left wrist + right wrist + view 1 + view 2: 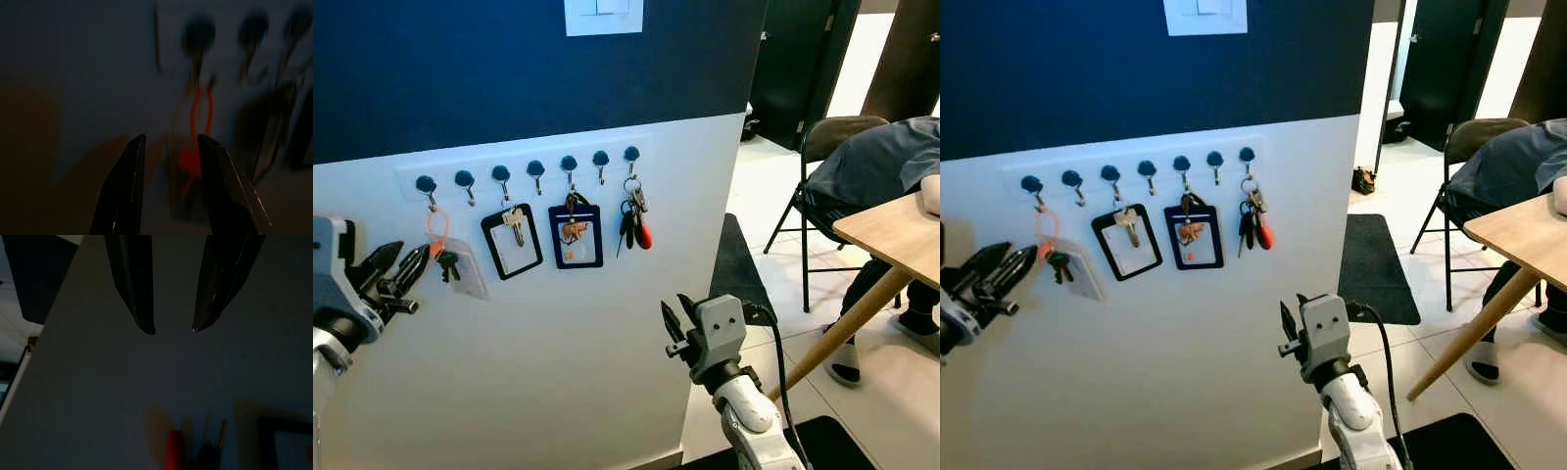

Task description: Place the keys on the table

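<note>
While seven dark hooks (535,168) line the white wall strip, the keys (446,262) hang from the leftmost on an orange loop (436,224), dark-headed, against a clear tag. The left gripper (406,269) hovers just beside them, fingers apart, the loop behind its right tip in the wrist view. Two black-framed card holders (512,241) and a red-and-black key bunch (635,223) hang further right. The right gripper (672,320) hangs lower, fingers apart. No writing is legible.

The head views are being evenly and brightly lit. Both wrist views are being rendered dim and blurred.
</note>
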